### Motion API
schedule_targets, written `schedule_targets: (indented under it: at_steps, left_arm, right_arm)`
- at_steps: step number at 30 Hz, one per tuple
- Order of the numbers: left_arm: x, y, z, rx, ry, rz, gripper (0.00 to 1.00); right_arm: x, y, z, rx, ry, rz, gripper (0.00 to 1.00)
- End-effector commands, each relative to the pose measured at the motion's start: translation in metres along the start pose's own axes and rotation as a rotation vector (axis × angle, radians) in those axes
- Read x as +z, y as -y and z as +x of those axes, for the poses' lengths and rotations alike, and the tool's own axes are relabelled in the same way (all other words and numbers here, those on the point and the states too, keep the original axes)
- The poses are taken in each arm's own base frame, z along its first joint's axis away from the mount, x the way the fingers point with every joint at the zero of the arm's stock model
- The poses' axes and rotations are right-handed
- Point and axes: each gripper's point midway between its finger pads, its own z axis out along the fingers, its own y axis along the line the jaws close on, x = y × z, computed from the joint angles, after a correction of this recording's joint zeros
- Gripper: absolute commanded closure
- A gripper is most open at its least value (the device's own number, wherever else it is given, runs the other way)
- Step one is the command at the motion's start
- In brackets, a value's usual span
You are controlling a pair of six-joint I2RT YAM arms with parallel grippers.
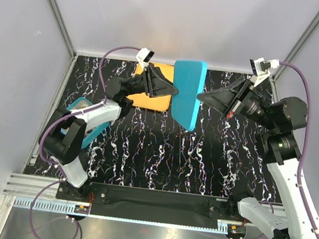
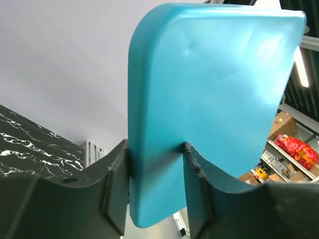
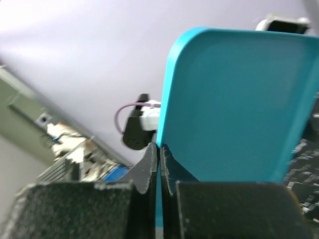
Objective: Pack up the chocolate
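No chocolate pieces show in any view. My left gripper holds a teal lid-like panel (image 1: pixel 187 94) upright in the air over the back middle of the table. My left gripper (image 1: pixel 173 90) is shut on its left edge; in the left wrist view the gripper (image 2: pixel 157 169) clamps the panel (image 2: pixel 214 89) across its thickness. My right gripper (image 1: pixel 200 95) is shut at its right edge; in the right wrist view the gripper (image 3: pixel 159 154) is closed at the thin rim of the panel (image 3: pixel 239 109).
A flat orange tray (image 1: pixel 150 102) lies on the black marbled table below the left gripper. A teal box (image 1: pixel 78 105) sits at the left, mostly hidden under the left arm. Grey walls and metal posts close in the back and sides.
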Motion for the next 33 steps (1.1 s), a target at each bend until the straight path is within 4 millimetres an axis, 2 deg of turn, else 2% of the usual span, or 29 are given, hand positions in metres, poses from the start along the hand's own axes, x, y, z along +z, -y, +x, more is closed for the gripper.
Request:
schedule_targets:
  at_steps: [1,2,3,6,8,14,15,17,18,22,24,26,29,30,31,32,33]
  left_arm:
    - [-0.004,0.063,0.004,0.232,0.014,0.203,0.69]
    - [-0.005,0.062,0.004,0.227,0.012,0.197,0.71]
    - [-0.006,0.060,0.005,0.220,0.000,0.186,0.74]
    - [-0.010,0.051,0.007,0.199,-0.006,0.150,0.75]
    - [-0.015,0.044,0.010,0.188,-0.007,0.120,0.75]
    - [-0.027,0.028,0.015,0.158,-0.010,0.066,0.79]
    - [-0.031,0.020,0.016,0.154,-0.015,0.024,0.79]
    - [-0.031,0.022,0.017,0.166,-0.022,0.017,0.79]
    - [-0.033,0.013,0.018,0.160,-0.022,-0.018,0.79]
    - [-0.036,0.006,0.021,0.170,-0.030,-0.070,0.78]
    - [-0.037,0.003,0.024,0.170,-0.040,-0.084,0.78]
    - [-0.041,-0.004,0.027,0.178,-0.049,-0.109,0.78]
    - [-0.050,-0.016,0.026,0.152,-0.032,-0.188,0.70]
    - [-0.057,-0.026,0.027,0.138,-0.029,-0.244,0.64]
    - [-0.064,-0.020,0.018,0.168,-0.006,-0.273,0.61]
    - [-0.068,-0.022,0.008,0.185,0.031,-0.324,0.55]
    - [-0.084,-0.043,0.010,0.153,0.021,-0.462,0.46]
  right_arm:
    - [-0.008,0.052,0.015,-0.041,-0.030,0.238,0.96]
    - [-0.009,0.057,0.016,-0.038,-0.028,0.264,0.93]
    - [-0.012,0.068,0.017,-0.035,-0.028,0.316,0.83]
    - [-0.018,0.081,0.021,-0.044,-0.039,0.387,0.74]
    - [-0.022,0.085,0.022,-0.054,-0.037,0.416,0.73]
    - [-0.034,0.112,0.036,-0.025,-0.055,0.524,0.78]
    - [-0.046,0.133,0.045,0.000,-0.072,0.631,0.74]
    - [-0.049,0.141,0.051,0.010,-0.087,0.653,0.74]
    - [-0.050,0.144,0.055,0.017,-0.096,0.657,0.74]
    - [-0.049,0.160,0.077,0.084,-0.147,0.645,0.73]
    - [-0.048,0.161,0.082,0.097,-0.159,0.633,0.79]
    - [-0.046,0.161,0.084,0.098,-0.156,0.611,0.89]
    - [-0.042,0.159,0.079,0.086,-0.130,0.582,0.97]
    - [-0.041,0.159,0.078,0.086,-0.123,0.580,0.98]
    - [-0.039,0.159,0.077,0.101,-0.119,0.574,0.99]
    - [-0.035,0.158,0.074,0.098,-0.110,0.557,1.00]
    - [-0.033,0.157,0.072,0.103,-0.105,0.546,1.00]
